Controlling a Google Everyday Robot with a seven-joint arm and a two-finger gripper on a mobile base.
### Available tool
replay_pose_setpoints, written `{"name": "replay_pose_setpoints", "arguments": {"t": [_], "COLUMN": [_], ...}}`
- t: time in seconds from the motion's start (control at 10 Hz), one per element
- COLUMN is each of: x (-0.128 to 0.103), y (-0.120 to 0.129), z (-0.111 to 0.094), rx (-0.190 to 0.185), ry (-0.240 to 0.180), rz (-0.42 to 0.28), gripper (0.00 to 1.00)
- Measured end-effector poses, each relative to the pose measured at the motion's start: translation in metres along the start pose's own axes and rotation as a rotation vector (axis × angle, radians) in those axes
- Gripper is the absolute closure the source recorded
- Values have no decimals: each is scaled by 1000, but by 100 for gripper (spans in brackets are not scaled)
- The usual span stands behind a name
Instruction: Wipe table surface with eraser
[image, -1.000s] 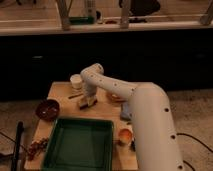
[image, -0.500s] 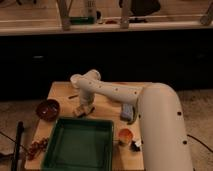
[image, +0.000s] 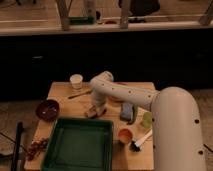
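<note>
The table surface (image: 62, 92) is a small square top of light tan wood. The eraser (image: 91, 113), a small pale tan block, lies flat on the table just behind the far edge of the green tray. My gripper (image: 96, 107) points down from the white arm (image: 125, 94) and rests against the side of the eraser, shut and pushing it along the wood. The arm reaches in from the lower right and bends above the table's middle.
A green tray (image: 77, 145) fills the near left. A white cup (image: 76, 81) and a thin stick (image: 80, 94) are at the back. A dark red bowl (image: 48, 109) is left. A blue-grey block (image: 127, 112), green cup (image: 146, 120), orange bowl (image: 125, 135) and black-and-white brush (image: 141, 140) are right.
The gripper slid the eraser left and nearer the tray, then back to the right along the tray's far edge. The elbow swung with it.
</note>
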Motion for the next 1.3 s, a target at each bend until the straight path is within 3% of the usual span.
{"name": "replay_pose_setpoints", "arguments": {"t": [0.2, 0.4, 0.8, 1.1, 1.3], "x": [21, 21, -30, -66, -61], "y": [-22, -51, -79, -56, -35], "z": [0, 0, 5, 11, 9], "rx": [8, 16, 19, 5, -1], "ry": [23, 38, 34, 17, 14], "rz": [44, 57, -19, -96, -94], "gripper": [100, 100, 100, 100, 100]}}
